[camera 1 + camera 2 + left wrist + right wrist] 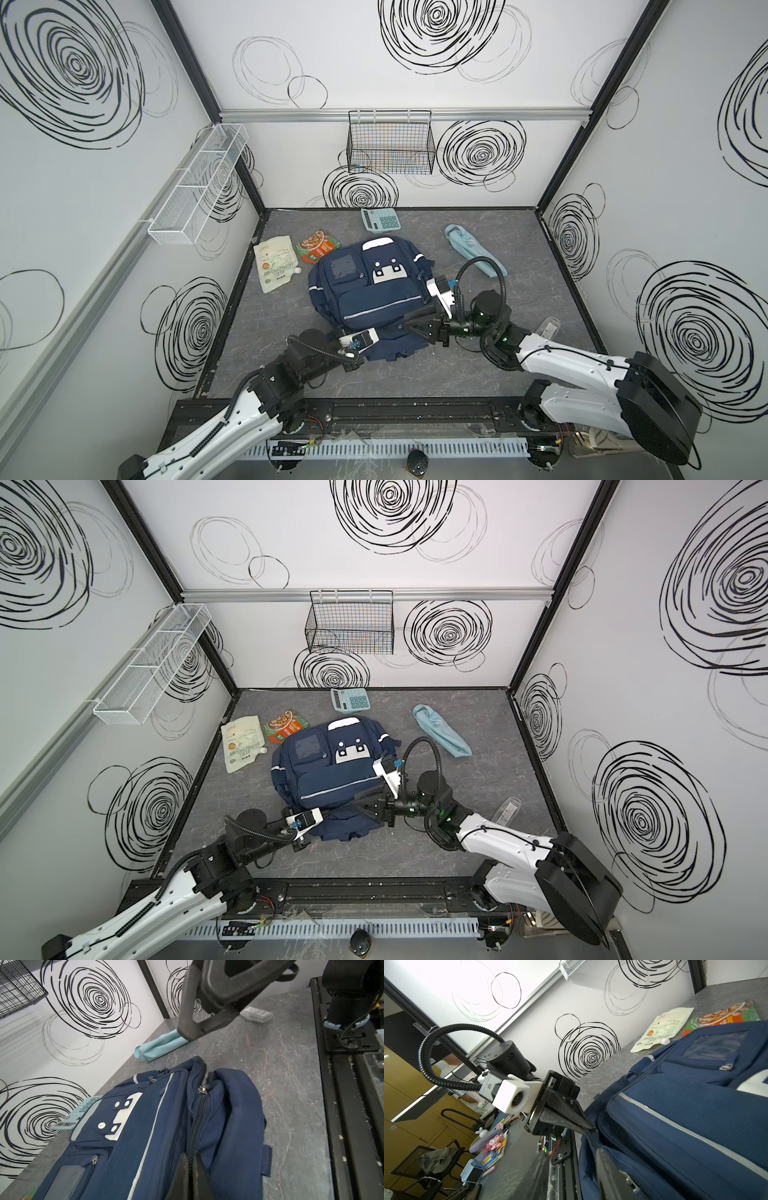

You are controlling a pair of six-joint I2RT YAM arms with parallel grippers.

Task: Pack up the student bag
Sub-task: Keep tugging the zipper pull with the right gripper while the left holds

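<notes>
The student bag (365, 286), a navy backpack with white stripes and a white face patch, lies flat in the middle of the grey table in both top views. My left gripper (192, 1159) is shut on the zip band along the bag's near edge; the right wrist view shows its fingertips (591, 1128) pinching that fabric. A metal zip pull (202, 1089) sits further along the same zip. My right gripper (409, 324) is at the bag's near right corner. Its jaws stand apart in the right wrist view (572, 1152), with the bag's edge showing between them.
Behind the bag lie a teal calculator (380, 219), a light blue folded umbrella (473, 249), a white pouch (276, 264) and an orange-green food packet (318, 245). A clear case (548, 328) lies at the right edge. A black wire basket (390, 143) and a white mesh basket (199, 183) hang on the walls.
</notes>
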